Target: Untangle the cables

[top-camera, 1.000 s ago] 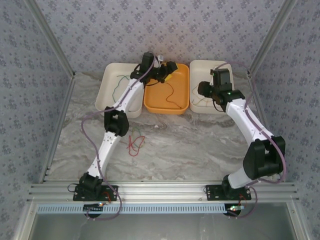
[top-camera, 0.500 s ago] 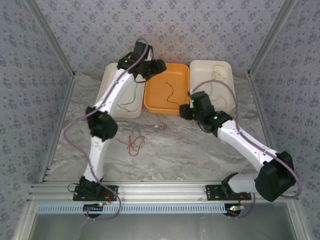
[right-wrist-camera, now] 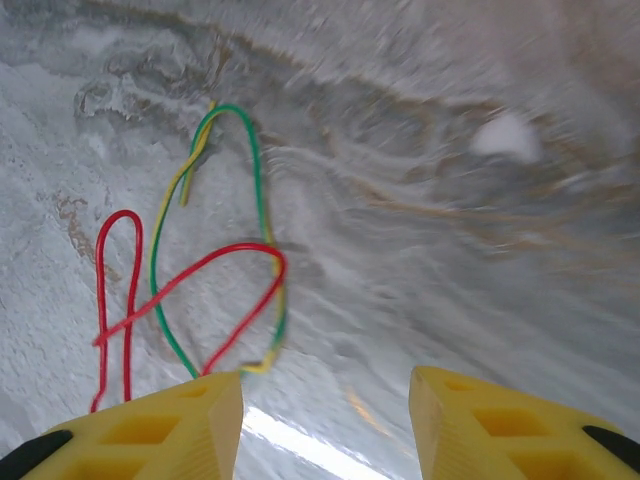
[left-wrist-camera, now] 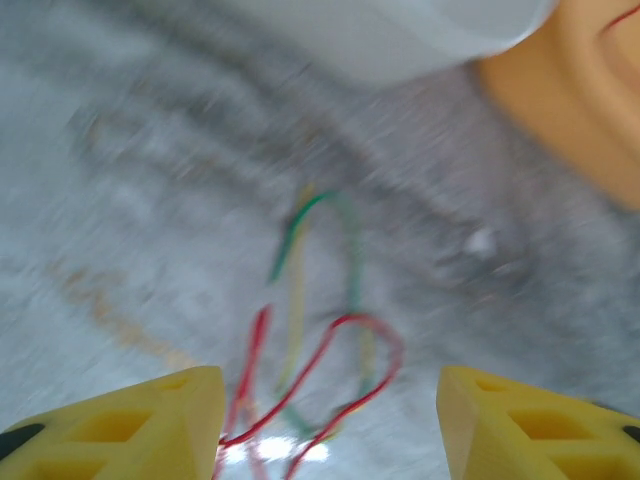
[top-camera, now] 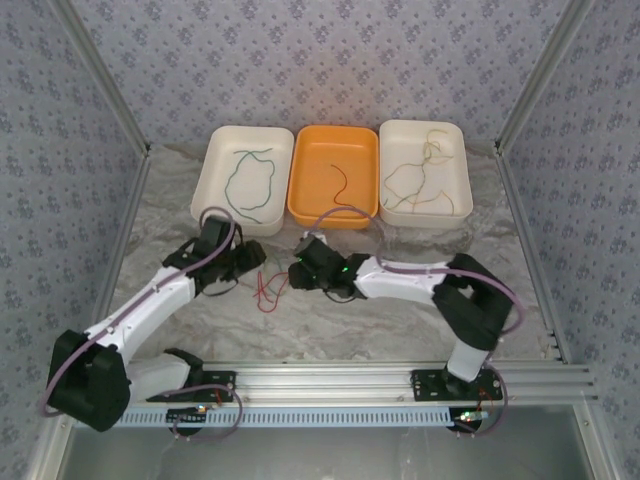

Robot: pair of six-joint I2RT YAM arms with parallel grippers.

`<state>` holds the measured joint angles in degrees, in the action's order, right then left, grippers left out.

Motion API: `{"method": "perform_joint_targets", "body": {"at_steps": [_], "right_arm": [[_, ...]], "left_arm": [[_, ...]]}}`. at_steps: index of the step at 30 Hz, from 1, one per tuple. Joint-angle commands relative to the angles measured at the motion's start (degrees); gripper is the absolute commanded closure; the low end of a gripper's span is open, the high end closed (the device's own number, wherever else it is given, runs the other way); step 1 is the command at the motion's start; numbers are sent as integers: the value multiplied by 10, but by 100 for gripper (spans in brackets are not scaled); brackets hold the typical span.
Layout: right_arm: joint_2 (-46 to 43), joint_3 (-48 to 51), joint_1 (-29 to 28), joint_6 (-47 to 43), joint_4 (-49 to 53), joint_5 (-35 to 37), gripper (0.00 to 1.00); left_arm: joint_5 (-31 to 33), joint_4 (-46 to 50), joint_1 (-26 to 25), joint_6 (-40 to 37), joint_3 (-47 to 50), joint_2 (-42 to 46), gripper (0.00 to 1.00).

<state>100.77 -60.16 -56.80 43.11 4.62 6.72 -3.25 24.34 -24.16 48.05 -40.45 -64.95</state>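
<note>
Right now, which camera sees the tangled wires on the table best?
The right wrist camera. There the tangled wires look close and sharp, so you can follow the red, green and yellow loops crossing. The left wrist camera sees them close too, but blurry. The top camera shows them as a tiny squiggle.

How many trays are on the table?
3: a white plastic tray at back left, an orange plastic tray in the middle, a second white plastic tray at back right.

**Trays and cables, counted**

You're seeing three trays: left white tray point(top-camera: 212, 152), right white tray point(top-camera: 466, 165), orange tray point(top-camera: 298, 212). Three cables are lying tangled together: red cable point(right-wrist-camera: 120, 213), green cable point(right-wrist-camera: 232, 107), yellow cable point(right-wrist-camera: 185, 165). The trays are holding one green wire point(top-camera: 248, 154), one red wire point(top-camera: 343, 185) and cream strands point(top-camera: 432, 150) too knotted to count.
</note>
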Motion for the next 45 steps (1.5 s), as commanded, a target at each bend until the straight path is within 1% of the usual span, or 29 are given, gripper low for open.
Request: {"method": "perform_joint_targets", "body": {"at_steps": [1, 2, 6, 11, 13, 15, 16, 18, 19, 23, 26, 27, 30, 32, 35, 37, 39, 41, 43, 45], "right_arm": [[45, -32, -10, 95, -62, -11, 51], [57, -38, -13, 107, -68, -9, 50], [84, -49, -18, 136, -65, 3, 51], [106, -57, -10, 140, -74, -1, 58], [116, -62, -5, 139, -82, -11, 65], [125, -69, 1, 140, -87, -24, 75], [128, -72, 2, 140, -87, -26, 80], [120, -70, 3, 138, -81, -18, 96], [112, -68, 2, 134, -76, -10, 100], [38, -67, -12, 80, -53, 43, 100], [-17, -76, -17, 42, -12, 61, 100], [-35, -95, -17, 30, 3, 62, 100], [-88, -97, -17, 6, 37, 79, 100], [-118, -94, -15, -10, 48, 90, 100], [-149, -95, -12, -39, 68, 99, 100], [-164, -93, -3, -46, 87, 104, 100], [-183, -68, 16, -48, 77, 84, 100], [-198, -53, 30, -57, 64, 56, 100], [-206, -50, 39, -60, 70, 46, 100], [-212, -49, 50, -60, 83, 37, 100]], "left_arm": [[4, -26, 17, -16, 14, 23, 42], [2, -26, 24, -23, 22, 20, 42], [-40, -78, 46, -35, 49, -9, 42], [-71, -128, 47, -41, 51, -53, 43], [-70, -130, 47, -43, 51, -64, 44], [-75, -137, 46, -43, 55, -67, 44], [-75, -137, 47, -43, 56, -66, 44], [-72, -133, 47, -45, 60, -60, 44], [-71, -131, 47, -43, 62, -54, 45], [-52, -107, 47, -36, 71, 1, 45], [-34, -70, 47, -31, 68, 61, 42], [-30, -58, 47, -29, 64, 84, 40], [-29, -26, 48, -23, 49, 143, 37], [-42, -18, 47, -25, 40, 174, 37], [-81, -21, 47, -30, 30, 209, 39], [-107, -21, 47, -21, 25, 224, 41], [-143, -40, 45, 5, 30, 239, 41], [-163, -66, 37, 33, 39, 249, 42], [-169, -79, 24, 52, 42, 252, 43], [-161, -97, -3, 59, 43, 252, 44]]}}
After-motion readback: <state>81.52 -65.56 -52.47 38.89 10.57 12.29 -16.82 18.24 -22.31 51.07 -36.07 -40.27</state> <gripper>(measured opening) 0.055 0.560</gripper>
